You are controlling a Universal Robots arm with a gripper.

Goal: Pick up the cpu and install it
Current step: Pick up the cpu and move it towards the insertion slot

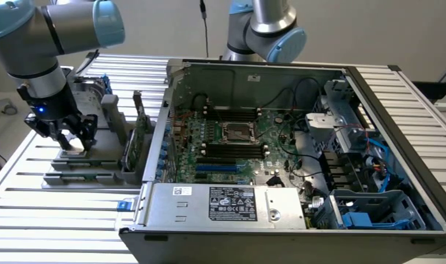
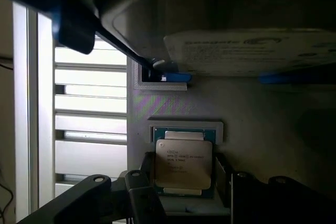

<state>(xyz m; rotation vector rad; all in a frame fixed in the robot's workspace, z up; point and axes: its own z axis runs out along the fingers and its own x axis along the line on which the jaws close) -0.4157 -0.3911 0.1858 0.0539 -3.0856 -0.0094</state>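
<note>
My end effector (image 2: 184,182) is partly closed, its fingers (image 2: 143,196) set against two opposite edges of the cpu (image 2: 184,163), gripping it. The cpu lies flat, silvery top up, in a pale recess of the grey holder (image 1: 83,162). That holder stands on the slatted table (image 1: 61,203) at the exterior view's left. Just to its right, close by, sits the open computer case (image 1: 398,126), with its motherboard socket (image 1: 236,132).
</note>
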